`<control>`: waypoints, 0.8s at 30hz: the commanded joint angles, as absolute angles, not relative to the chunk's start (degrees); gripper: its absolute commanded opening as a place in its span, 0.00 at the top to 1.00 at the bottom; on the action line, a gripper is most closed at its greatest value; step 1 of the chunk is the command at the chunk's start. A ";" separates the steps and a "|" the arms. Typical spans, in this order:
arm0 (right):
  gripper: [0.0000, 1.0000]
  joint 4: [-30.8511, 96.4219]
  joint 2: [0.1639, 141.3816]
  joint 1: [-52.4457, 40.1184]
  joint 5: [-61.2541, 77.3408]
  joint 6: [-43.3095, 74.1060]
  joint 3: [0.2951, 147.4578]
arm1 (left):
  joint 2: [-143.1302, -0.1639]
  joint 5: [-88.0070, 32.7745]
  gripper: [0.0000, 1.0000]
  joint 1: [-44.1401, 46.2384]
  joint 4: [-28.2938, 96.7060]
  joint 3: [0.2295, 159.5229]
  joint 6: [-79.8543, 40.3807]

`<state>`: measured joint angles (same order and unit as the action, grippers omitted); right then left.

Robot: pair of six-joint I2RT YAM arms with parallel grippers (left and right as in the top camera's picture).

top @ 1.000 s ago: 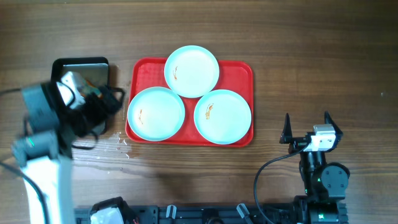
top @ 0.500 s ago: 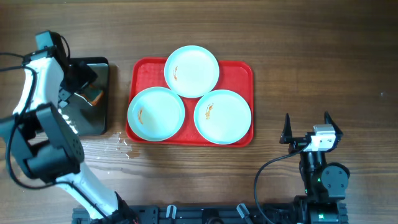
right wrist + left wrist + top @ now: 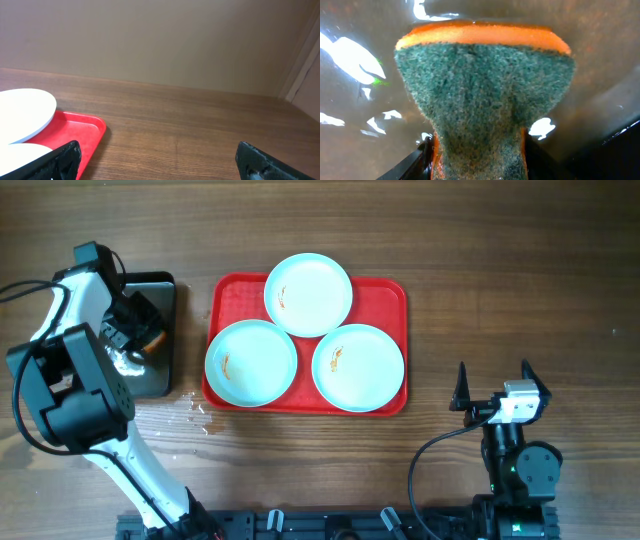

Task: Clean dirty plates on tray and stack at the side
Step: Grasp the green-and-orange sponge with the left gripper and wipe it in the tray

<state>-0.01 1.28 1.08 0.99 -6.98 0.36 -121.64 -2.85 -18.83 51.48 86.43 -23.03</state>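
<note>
Three pale plates sit on the red tray (image 3: 228, 290): one at the back (image 3: 308, 294), one at the front left (image 3: 251, 361), one at the front right (image 3: 358, 366), each with a small orange smear. My left gripper (image 3: 143, 335) is down in the black tray (image 3: 158, 380), shut on an orange and green sponge (image 3: 482, 90) that is pinched narrow between the fingers (image 3: 422, 157). Near the front right edge of the table my right gripper (image 3: 492, 385) stands open and empty. In the right wrist view the tray's corner (image 3: 85, 130) and a plate's rim (image 3: 25, 112) show at the left.
The black tray is wet and glossy, left of the red tray. Water drops (image 3: 195, 412) lie on the wooden table between the two trays. Bare wood lies right of the red tray and behind it.
My left arm swung back over the black tray and lowered there, and its jaws closed on the sponge. The right arm and the plates have not moved.
</note>
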 commanded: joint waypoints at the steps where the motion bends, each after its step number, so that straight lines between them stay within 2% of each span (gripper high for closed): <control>1: 0.00 -0.36 0.97 1.43 0.21 -7.51 0.32 | -123.72 -3.99 0.69 -18.98 52.38 86.19 -23.14; 2: 0.00 -0.36 0.97 1.43 0.21 -7.51 0.32 | -123.72 -3.99 0.96 -18.98 52.66 86.19 -23.14; 6: 0.00 -0.36 0.97 1.43 0.21 -7.51 0.32 | -123.68 -1.54 0.96 -19.03 53.58 86.21 -22.76; 7: 0.00 -0.36 0.97 1.43 0.21 -7.51 0.32 | -123.66 -1.43 0.75 -19.09 53.43 86.21 -22.74; 8: 0.00 -0.36 0.97 1.43 0.21 -7.49 0.32 | -123.66 -1.41 0.27 -19.09 53.30 86.21 -22.74; 9: 0.00 -0.36 0.97 1.43 0.21 -7.51 0.32 | -123.66 -1.39 0.00 -19.09 52.34 86.21 -22.74; 16: 0.00 -0.36 0.97 1.43 0.21 -7.51 0.32 | -123.68 1.61 0.00 -19.09 43.33 86.21 -22.76; 18: 0.00 -0.36 0.97 1.43 0.21 -7.51 0.32 | -123.68 1.61 0.08 -19.09 41.34 86.21 -22.74; 19: 0.00 -0.36 0.97 1.43 0.21 -7.51 0.32 | -123.68 1.58 0.22 -19.09 41.04 86.21 -22.76; 22: 0.00 -0.36 0.97 1.43 0.21 -7.51 0.32 | -123.72 1.61 0.95 -19.09 40.64 86.21 -22.74; 24: 0.00 -0.36 0.97 1.43 0.21 -7.49 0.32 | -123.72 1.61 0.96 -19.09 40.88 86.21 -22.74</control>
